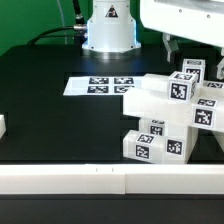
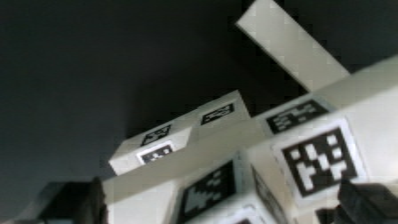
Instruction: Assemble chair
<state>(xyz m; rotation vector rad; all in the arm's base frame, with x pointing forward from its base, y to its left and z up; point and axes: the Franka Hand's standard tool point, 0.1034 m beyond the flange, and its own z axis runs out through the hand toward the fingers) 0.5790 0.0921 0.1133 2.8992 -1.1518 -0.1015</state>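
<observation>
The chair (image 1: 165, 115) stands largely joined as a blocky white cluster on the tabletop's (image 1: 50, 120) right in the exterior view, the hand (image 1: 178, 50) released above it, finishing pieces seemingly left.

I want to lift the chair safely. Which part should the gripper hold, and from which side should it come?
Probably from above, closing across the small tagged blocks on top: they stand highest and look narrow, while the chair has a seat block that looks too broad. The gripper is open just above.
</observation>
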